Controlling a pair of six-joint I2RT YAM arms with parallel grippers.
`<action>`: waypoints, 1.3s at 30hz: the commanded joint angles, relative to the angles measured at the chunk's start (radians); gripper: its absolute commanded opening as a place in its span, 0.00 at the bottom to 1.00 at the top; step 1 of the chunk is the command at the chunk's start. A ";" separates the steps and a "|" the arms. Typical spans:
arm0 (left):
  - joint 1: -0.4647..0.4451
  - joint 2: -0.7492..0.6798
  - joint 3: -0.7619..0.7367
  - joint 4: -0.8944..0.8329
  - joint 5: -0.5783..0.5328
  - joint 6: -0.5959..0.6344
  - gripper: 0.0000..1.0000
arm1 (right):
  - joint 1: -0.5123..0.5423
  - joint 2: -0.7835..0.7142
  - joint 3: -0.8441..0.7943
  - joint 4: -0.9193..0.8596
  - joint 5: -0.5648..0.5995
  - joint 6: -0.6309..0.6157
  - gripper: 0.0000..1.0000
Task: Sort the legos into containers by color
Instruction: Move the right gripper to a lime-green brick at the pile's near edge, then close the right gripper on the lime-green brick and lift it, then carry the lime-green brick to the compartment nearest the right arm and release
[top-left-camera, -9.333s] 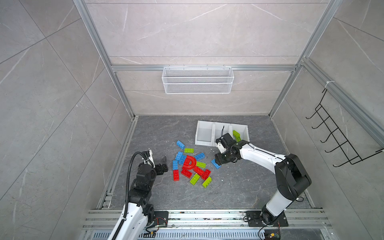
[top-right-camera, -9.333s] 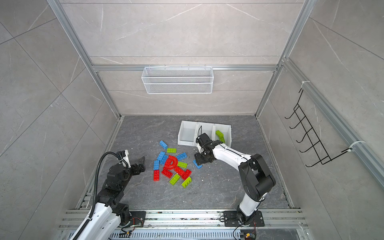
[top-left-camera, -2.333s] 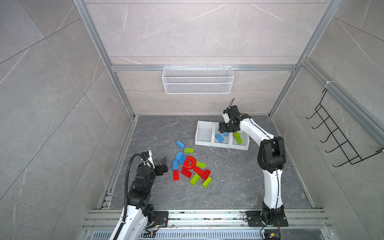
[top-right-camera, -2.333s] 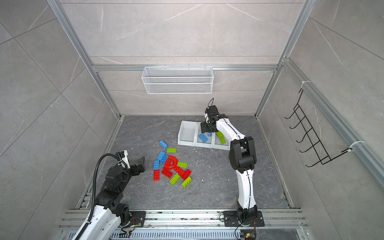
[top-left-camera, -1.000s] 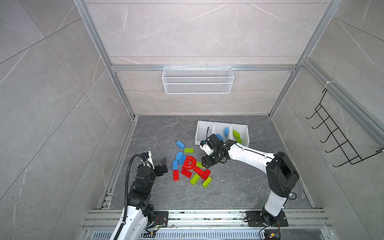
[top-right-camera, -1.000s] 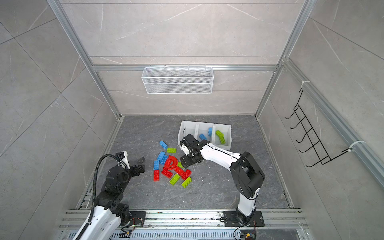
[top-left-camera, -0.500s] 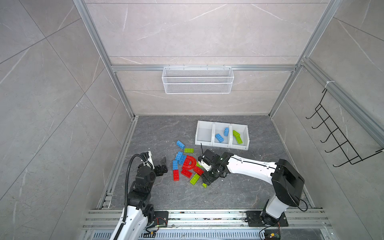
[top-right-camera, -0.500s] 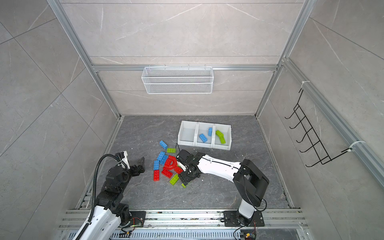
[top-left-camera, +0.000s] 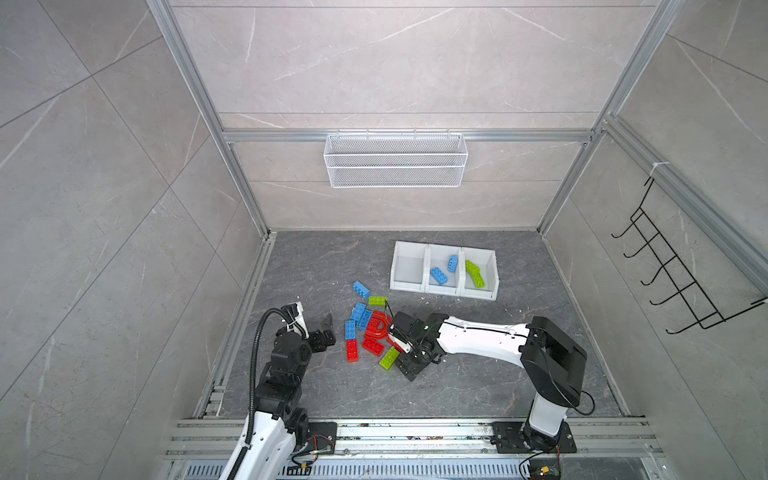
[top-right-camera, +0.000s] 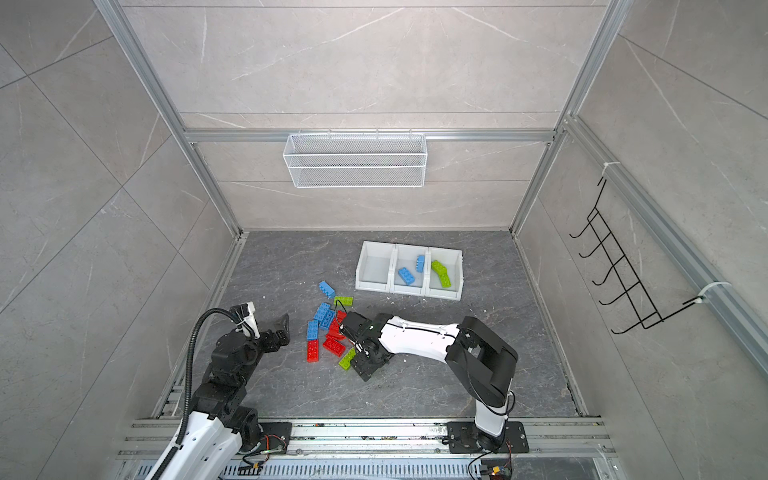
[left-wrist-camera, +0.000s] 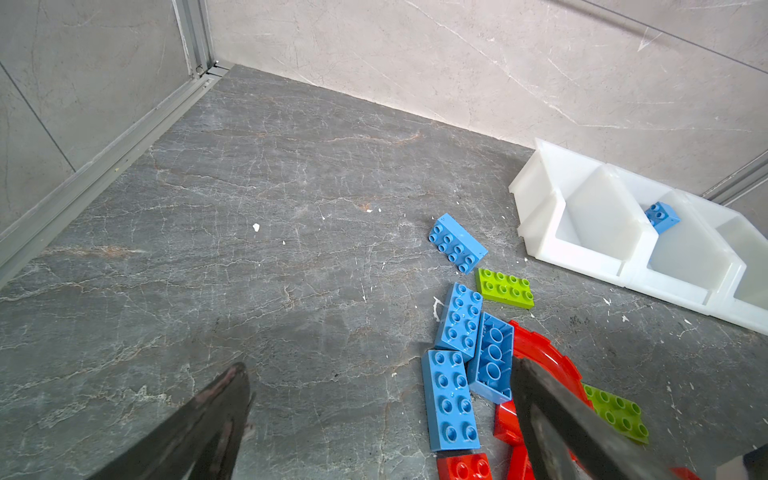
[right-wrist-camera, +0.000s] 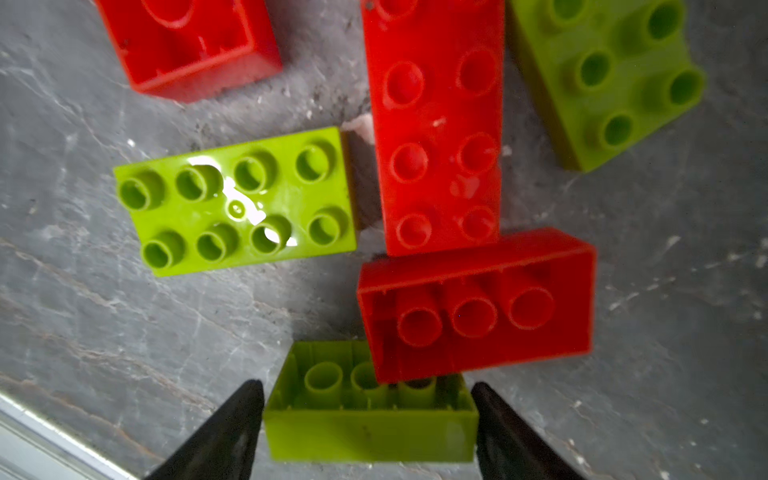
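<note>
Nearest, the right hand (right-wrist-camera: 365, 388) stands low over the dark grey stone-look desk (right-wrist-camera: 124, 332). Its jaws are spread to either short end of a lime green plastic brick (right-wrist-camera: 370, 419) that lies on its long side, hollow facing sideways; no squeeze shows. Off to the side, clear of the pile, the left hand (top-left-camera: 328, 330) hangs wide and empty.

The brick looks light, rigid and glossy, so it is likely slick. Its flat end walls are the fair place to press, low and square. An upturned red plastic brick (right-wrist-camera: 478, 299) overlaps its far edge and would probably be dragged or tipped on the lift.

Bare desk lies open on the near side, bounded by a metal rail (top-left-camera: 415, 426). Farther on, the other red, blue and green legos (top-left-camera: 361, 316) lie crowded, many touching. Beyond an open strip stand the three joined white plastic containers (top-left-camera: 409, 286), with blue bricks in the middle, green in the right and none in the left. Their sloped front lips want clearing from above.
</note>
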 joint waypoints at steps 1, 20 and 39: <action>0.002 -0.010 0.005 0.020 0.014 0.000 1.00 | 0.004 0.021 0.030 -0.030 0.046 -0.010 0.80; 0.002 0.005 0.010 0.024 0.023 0.004 1.00 | -0.088 -0.077 0.036 -0.029 0.034 -0.048 0.56; 0.001 0.007 0.011 0.026 0.020 0.003 1.00 | -0.664 -0.040 0.263 0.038 -0.083 -0.165 0.54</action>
